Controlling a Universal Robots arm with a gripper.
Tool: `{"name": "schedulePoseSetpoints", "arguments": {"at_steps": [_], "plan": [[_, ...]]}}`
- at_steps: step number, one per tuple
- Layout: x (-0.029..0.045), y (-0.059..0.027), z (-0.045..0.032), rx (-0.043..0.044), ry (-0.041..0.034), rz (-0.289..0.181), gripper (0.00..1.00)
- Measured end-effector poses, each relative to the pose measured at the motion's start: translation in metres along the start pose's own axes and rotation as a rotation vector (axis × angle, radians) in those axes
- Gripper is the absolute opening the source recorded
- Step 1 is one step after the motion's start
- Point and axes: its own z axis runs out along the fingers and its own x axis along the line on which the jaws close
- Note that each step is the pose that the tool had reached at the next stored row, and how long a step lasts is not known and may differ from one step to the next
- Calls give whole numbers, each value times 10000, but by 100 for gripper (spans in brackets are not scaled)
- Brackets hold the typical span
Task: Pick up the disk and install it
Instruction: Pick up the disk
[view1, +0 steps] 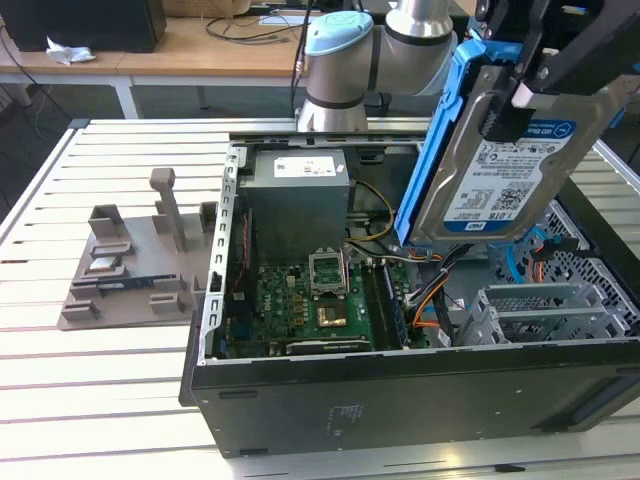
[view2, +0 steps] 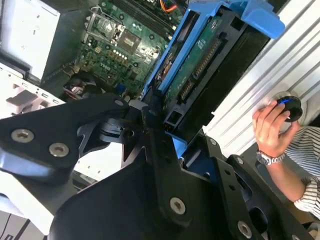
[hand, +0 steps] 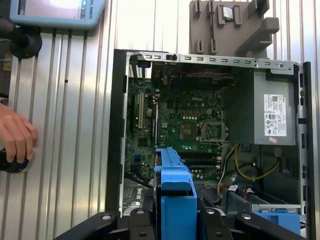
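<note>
The gripper (view1: 512, 100) is clamped on the disk (view1: 497, 175), its black fingers closed over the drive's upper part. It holds the disk in the air above the open computer case (view1: 400, 385), touching nothing inside. The disk hangs steeply tilted with its printed label turned to the exterior view, and 1 blue carrier rail runs down the edge that hangs over the case's middle. In the second wrist view the disk's green circuit-board side (view2: 200, 52) shows above the case's interior. Inside the case, the motherboard (view1: 310, 310) lies flat on the bottom. The grey power supply (view1: 297, 200) stands at the end of the case nearest the arm's base. The metal drive cage (view1: 545, 310) sits below the held disk. Outside the case, a grey fixture (view1: 130, 270) rests on the slatted table (view1: 100, 400) on the exterior view's left. A person's hand (view2: 270, 127) grips a round black knob (view2: 290, 106) on the table beside the case.
</note>
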Motion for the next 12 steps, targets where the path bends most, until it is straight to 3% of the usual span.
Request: {"name": "schedulePoseSetpoints", "arguments": {"at_steps": [12], "plan": [[76, -244, 4, -30, -1, 1, 37]]}}
